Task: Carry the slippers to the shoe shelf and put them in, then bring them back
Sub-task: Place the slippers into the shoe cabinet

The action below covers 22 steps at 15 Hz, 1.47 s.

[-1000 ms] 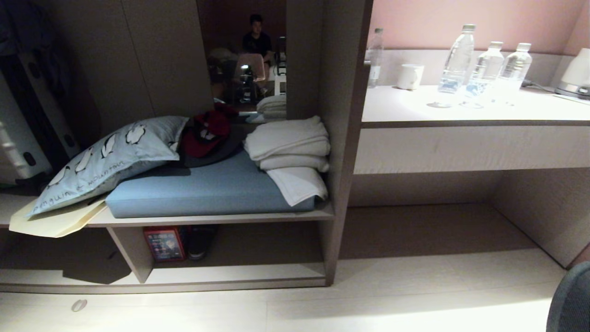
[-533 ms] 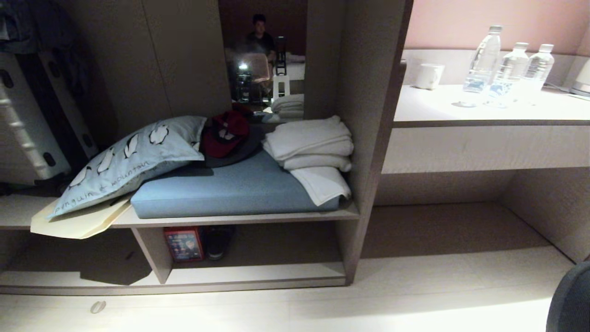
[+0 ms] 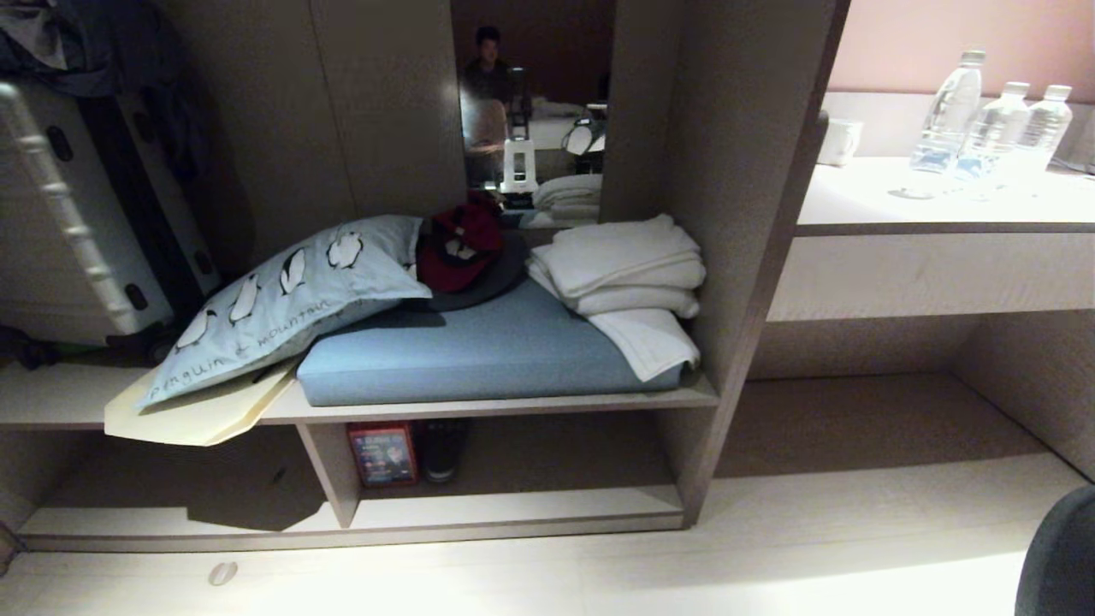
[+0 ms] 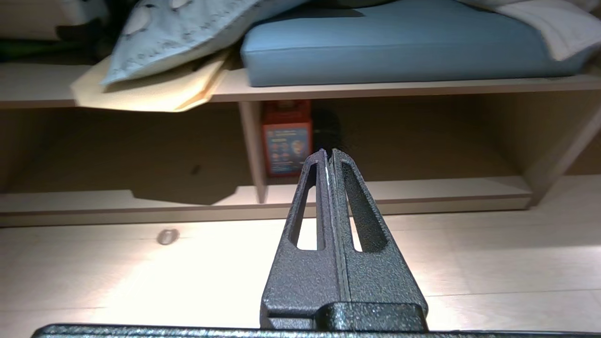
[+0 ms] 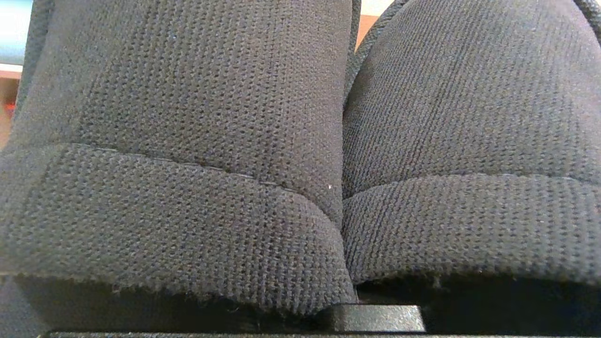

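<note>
Going left to right in the head view: a grey suitcase [image 3: 60, 214] stands at the far left, then a penguin pillow [image 3: 282, 299] on a blue cushion [image 3: 496, 351], w/ a red cap [image 3: 458, 244] and folded white towels [image 3: 620, 265] behind. Under them is the shoe shelf [image 3: 513, 509], low and pale. A red box [image 3: 382, 455] and one dark shoe [image 3: 442, 449] sit in it, just right of the short divider. Further right is the bench [image 3: 932, 201] w/ a mug [image 3: 838, 141] and water bottles [image 3: 984, 115].

What could go wrong: the slippers [image 5: 300, 155] might bump the shelf board above, or land on the red box & dark shoe, bc that spot is already taken. The open part to the right of them looks safer. The soft pair could also slip out if the grip is weak.

The left pincer [image 4: 328, 157] is closed tight w/ nothing in it, pointing at the shoe shelf from above the floor. The right pincer itself is hidden behind the slippers, so its fingers can't be seen, but it is squeezed closed. The slippers hang side by side, touching, right in front of its camera, so I think it holds them. They are not in the shelf yet.
</note>
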Motion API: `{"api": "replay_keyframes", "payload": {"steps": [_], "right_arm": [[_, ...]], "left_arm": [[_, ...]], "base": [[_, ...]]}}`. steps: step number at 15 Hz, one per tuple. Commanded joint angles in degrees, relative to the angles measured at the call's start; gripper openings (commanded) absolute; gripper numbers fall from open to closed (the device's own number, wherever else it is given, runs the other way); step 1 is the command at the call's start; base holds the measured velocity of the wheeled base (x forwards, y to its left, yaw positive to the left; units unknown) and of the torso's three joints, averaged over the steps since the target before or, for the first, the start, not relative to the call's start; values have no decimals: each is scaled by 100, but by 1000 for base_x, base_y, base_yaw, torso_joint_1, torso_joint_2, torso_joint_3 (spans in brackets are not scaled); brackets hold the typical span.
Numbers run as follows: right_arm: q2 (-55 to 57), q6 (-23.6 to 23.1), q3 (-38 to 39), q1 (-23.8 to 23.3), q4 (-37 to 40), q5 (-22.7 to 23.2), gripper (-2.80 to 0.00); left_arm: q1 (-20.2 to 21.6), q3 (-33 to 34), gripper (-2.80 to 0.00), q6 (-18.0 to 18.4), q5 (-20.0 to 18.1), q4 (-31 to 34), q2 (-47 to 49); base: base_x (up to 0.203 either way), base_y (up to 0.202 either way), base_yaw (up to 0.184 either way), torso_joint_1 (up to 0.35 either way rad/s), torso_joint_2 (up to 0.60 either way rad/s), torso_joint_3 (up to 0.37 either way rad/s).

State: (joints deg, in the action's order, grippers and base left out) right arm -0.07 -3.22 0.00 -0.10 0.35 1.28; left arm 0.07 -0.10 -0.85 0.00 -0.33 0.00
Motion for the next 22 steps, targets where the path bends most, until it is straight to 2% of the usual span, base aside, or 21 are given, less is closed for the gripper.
{"api": "replay_keyframes", "payload": {"steps": [1,18,22], "right_arm": [[-1,-3,9,1,0,4,-280],[-1,-3,9,1,0,4,-280],[-1,-3,9,1,0,4,-280]], "left_arm": [[1,1,-280,-3,0,-2,4],[1,1,-280,6,0,-2,9],[1,1,-280,6,0,-2,9]], "base": [[0,192,-1,0,2,2],[0,195,-2,2,3,2],[0,68,-1,2,1,0]]}}
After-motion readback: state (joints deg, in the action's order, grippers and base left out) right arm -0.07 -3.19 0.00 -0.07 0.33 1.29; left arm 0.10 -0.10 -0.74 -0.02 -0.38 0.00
